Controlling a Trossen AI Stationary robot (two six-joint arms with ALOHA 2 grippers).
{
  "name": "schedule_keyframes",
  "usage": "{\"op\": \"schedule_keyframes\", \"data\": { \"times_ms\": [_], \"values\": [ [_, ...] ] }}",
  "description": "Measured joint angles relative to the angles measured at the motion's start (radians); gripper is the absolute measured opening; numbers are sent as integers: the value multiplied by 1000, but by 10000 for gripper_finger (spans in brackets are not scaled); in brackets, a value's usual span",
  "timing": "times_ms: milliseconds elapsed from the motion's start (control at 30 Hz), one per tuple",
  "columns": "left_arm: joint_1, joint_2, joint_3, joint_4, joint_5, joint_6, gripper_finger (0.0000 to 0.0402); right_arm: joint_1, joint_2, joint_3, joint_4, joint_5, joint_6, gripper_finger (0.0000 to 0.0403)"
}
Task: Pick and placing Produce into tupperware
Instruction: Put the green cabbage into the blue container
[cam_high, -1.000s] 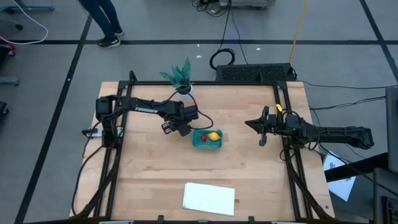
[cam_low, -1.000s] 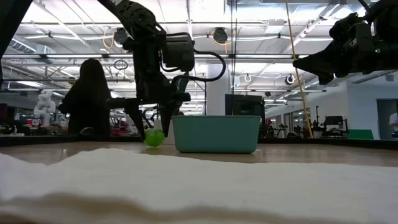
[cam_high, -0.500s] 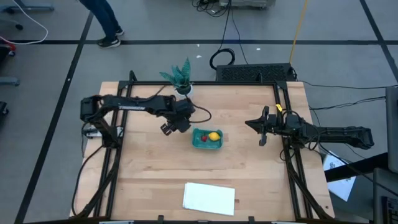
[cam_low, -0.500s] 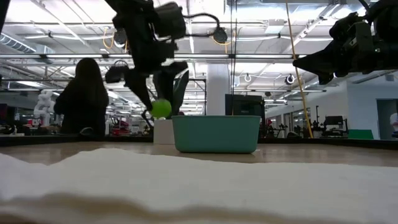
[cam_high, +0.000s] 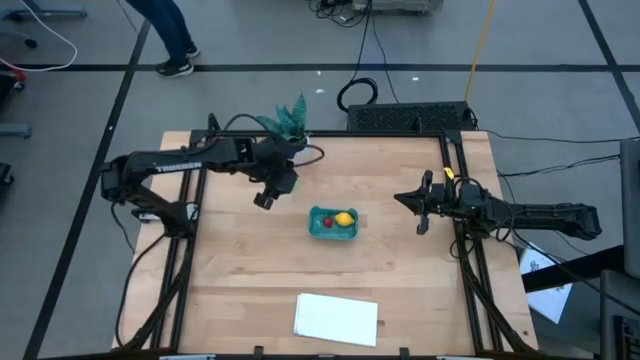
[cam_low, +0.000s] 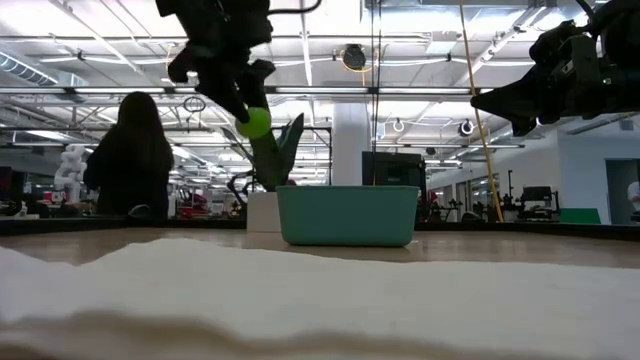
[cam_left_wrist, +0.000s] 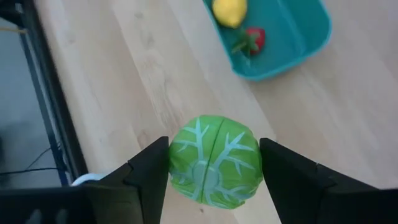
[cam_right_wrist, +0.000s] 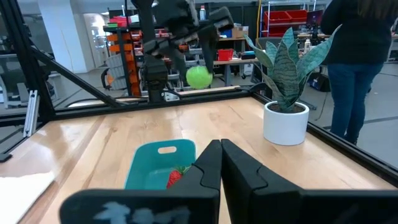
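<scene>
Green produce (cam_left_wrist: 214, 160) sits clamped in the left tool (cam_left_wrist: 211, 171), raised to clear the tupperware (cam_high: 333, 223) wall; right tool (cam_high: 421, 214) waits, fingers together

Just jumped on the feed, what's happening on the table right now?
The left gripper holds the round green piece in the air, off to one side of the teal container and near the potted plant. The yellow lemon piece and the red strawberry piece already lie in the container, so the green one is the last to go in. The right gripper waits shut at the table's right side, holding nothing.
</scene>
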Motion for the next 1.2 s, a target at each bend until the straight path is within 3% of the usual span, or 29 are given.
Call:
{"op": "schedule_keyframes", "data": {
  "times_ms": [533, 1200],
  "values": [
    [49, -181, 0, 14, 173, -211, 223, 0, 0, 0, -2, 0, 0, 0],
    [97, -423, -10, -2, 289, -393, 223, 0, 0, 0, -3, 0, 4, 0]
  ]
}}
